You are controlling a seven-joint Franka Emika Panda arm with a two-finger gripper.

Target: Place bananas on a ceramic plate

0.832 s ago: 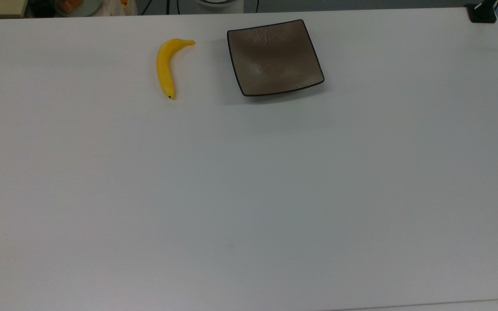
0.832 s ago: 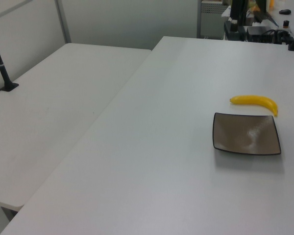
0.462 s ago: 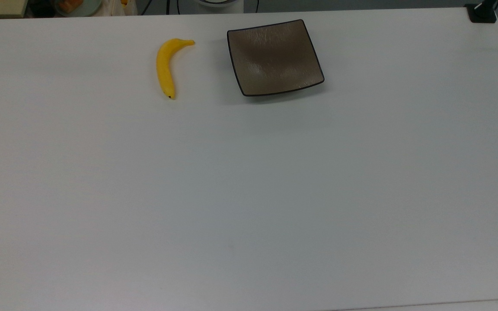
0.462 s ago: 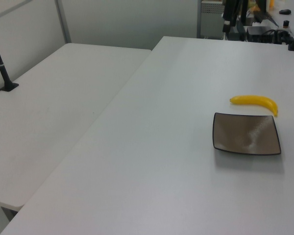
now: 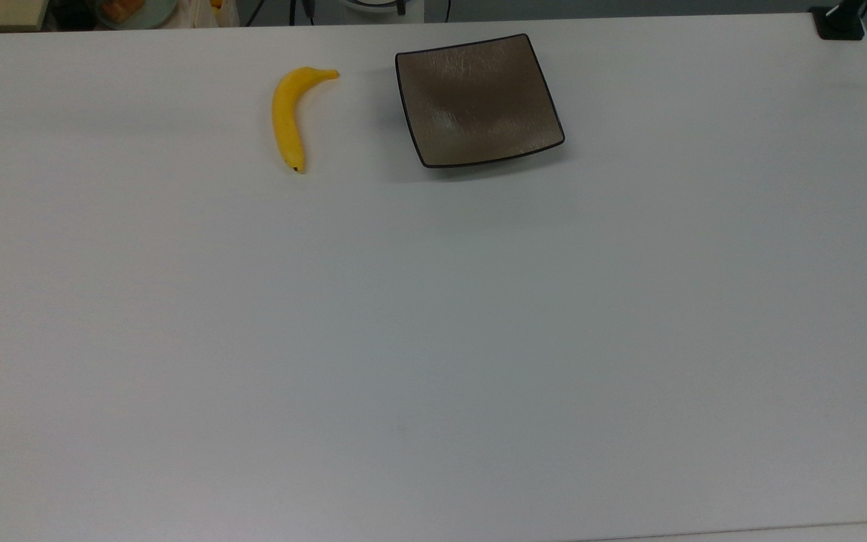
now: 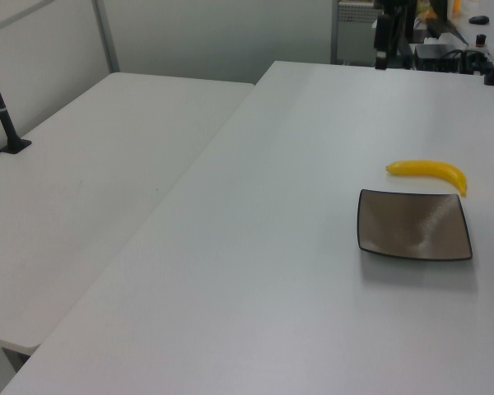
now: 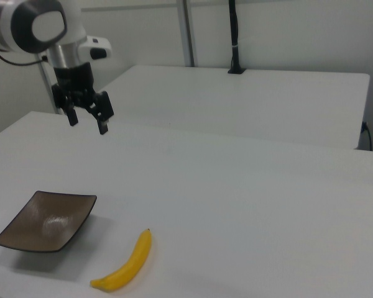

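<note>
A yellow banana [image 5: 285,113] lies on the white table, a short gap away from the square brown-grey ceramic plate [image 5: 479,98], which has nothing on it. In the left view the banana [image 6: 428,169] lies just behind the plate [image 6: 412,225]. In the right view the banana [image 7: 127,268] is at the plate's [image 7: 46,221] right. My gripper [image 7: 87,126] hangs open in the air above the table's far side, beyond the plate, pointing down, with nothing between its fingers.
The white table [image 5: 433,339] stretches wide and bare toward the top view's bottom. A second white table [image 6: 90,164] adjoins it, with a black post [image 6: 0,107] on it. A black clamp [image 5: 840,22] sits at the table's corner.
The gripper has come lower and nearer the table's far edge in the left view. Banana and plate have stayed where they were.
</note>
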